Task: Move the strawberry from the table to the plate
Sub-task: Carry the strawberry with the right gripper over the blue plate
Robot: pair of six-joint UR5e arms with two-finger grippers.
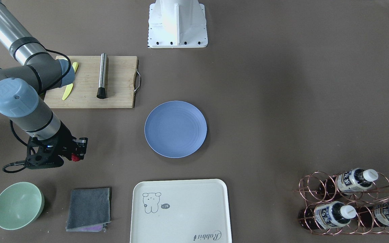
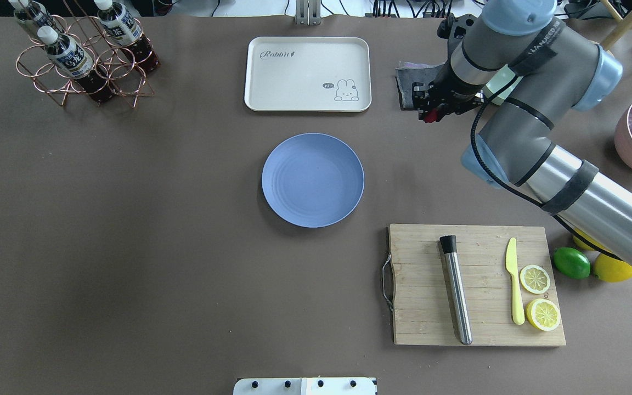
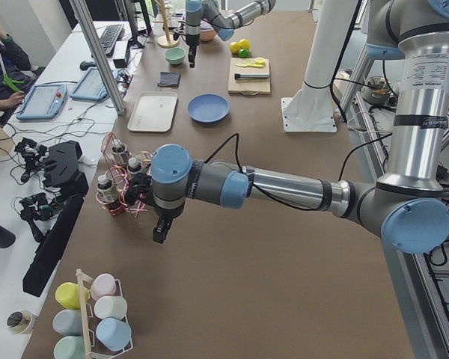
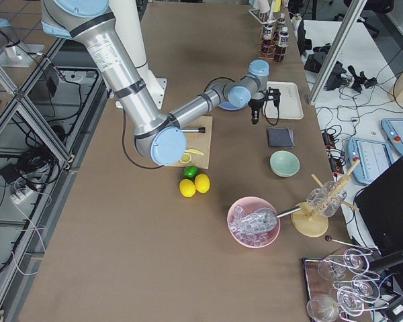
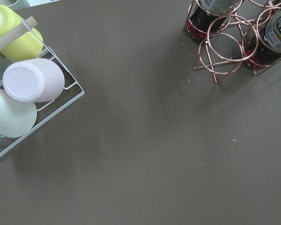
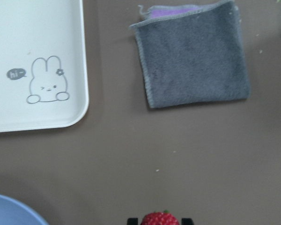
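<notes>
The strawberry (image 1: pixel 76 157) is a small red bumpy berry held between the fingers of my right gripper (image 1: pixel 78 153), which is shut on it above the table (image 1: pixel 282 101). In the overhead view the strawberry (image 2: pixel 432 117) hangs right of the cream tray, well to the right of and beyond the blue plate (image 2: pixel 312 180). The right wrist view shows the strawberry (image 6: pixel 159 219) at the bottom edge and a sliver of the plate (image 6: pixel 9 212) at the lower left. My left gripper (image 3: pixel 159 233) hovers near the bottle rack and shows only in the exterior left view, so I cannot tell whether it is open or closed.
A cream tray (image 1: pixel 180 211), a grey cloth (image 1: pixel 89 208) and a green bowl (image 1: pixel 18 205) lie near the right gripper. The cutting board (image 2: pixel 478 285) carries a muddler, a yellow knife and lemon slices. A bottle rack (image 2: pixel 83 55) stands at the far left.
</notes>
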